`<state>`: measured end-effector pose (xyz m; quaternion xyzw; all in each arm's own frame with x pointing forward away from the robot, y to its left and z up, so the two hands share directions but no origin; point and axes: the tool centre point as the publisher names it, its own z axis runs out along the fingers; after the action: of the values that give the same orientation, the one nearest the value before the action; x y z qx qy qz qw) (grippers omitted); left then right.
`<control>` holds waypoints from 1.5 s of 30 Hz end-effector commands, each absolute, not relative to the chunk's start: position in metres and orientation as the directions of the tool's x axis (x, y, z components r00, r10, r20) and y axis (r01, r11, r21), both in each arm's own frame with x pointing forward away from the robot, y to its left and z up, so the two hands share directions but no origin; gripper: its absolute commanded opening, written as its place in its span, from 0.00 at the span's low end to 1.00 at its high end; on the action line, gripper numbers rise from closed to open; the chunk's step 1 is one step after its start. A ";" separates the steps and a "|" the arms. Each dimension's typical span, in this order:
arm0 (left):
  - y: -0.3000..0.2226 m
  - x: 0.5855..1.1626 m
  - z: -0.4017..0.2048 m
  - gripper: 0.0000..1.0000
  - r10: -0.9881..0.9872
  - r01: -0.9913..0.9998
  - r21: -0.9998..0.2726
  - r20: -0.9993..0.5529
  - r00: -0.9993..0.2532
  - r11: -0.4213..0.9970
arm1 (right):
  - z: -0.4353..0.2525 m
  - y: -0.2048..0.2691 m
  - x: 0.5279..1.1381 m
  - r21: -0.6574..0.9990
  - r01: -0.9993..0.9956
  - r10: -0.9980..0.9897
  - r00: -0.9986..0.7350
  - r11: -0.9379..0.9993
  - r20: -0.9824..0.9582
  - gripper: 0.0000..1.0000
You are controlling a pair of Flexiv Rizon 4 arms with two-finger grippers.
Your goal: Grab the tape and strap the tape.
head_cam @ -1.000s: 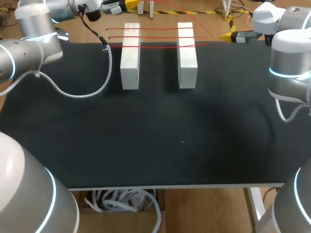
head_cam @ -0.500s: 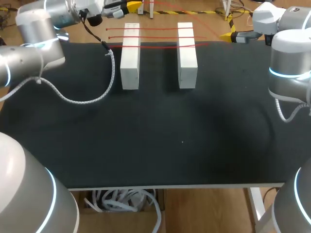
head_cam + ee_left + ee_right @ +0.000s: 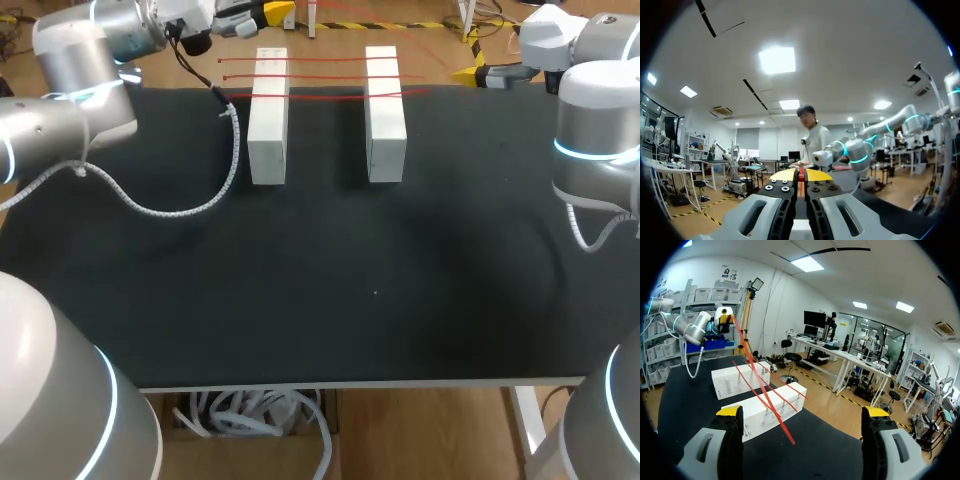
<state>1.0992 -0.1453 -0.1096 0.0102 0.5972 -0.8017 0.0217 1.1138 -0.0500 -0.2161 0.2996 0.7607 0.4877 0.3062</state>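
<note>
— Tape (image 3: 310, 77), that's the thing to watch. Where is it from where you stand?

— Take the table (image 3: 320, 300) first, a wide black top. The red tape lies in three thin strands across two white blocks at the table's twelve o'clock edge.

— And the arms?

— The left arm (image 3: 70, 90) comes in at ten o'clock and bends up toward eleven. The right arm (image 3: 595, 130) stands at two o'clock, well apart from the blocks. A white wrapped cable (image 3: 170, 208) hangs off the left arm and loops down onto the table at ten o'clock.

— How do the blocks sit?

— Side by side with a gap between them, long sides parallel. The left block (image 3: 268, 130) is just left of twelve, the right block (image 3: 385, 130) just right of it. All three strands cross both.

— What about the grippers?

— The left gripper (image 3: 270, 13) is past the far edge at about eleven o'clock, beyond the left block. In its own wrist view the yellow tips are pressed together on a red strip of tape (image 3: 801, 175). The right gripper (image 3: 470, 75) is at one o'clock, beyond the right block. Its fingers (image 3: 730, 412) stand wide apart with nothing between them, and both blocks and the tape (image 3: 765, 390) lie ahead of it.
</note>
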 end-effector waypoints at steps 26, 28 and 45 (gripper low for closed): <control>-0.144 1.097 -0.108 0.00 -0.039 0.053 -0.959 -0.044 -0.998 -0.280 | -0.205 -0.046 1.115 0.465 0.790 0.685 -0.079 -0.400 0.724 1.00; -0.144 1.097 -0.108 0.00 -0.039 0.053 -0.959 -0.044 -0.998 -0.280 | -0.206 -0.046 1.113 0.383 0.805 0.620 -0.024 -0.454 0.784 1.00; -0.144 1.097 -0.108 0.00 -0.039 0.053 -0.959 -0.044 -0.998 -0.280 | -0.178 -0.036 1.099 0.383 0.760 0.545 -0.045 -0.525 0.837 1.00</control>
<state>1.0994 -0.1440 -0.1084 0.0074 0.5991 -0.8002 0.0265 1.0982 -0.0312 -0.1796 0.6351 0.5387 0.5536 0.0040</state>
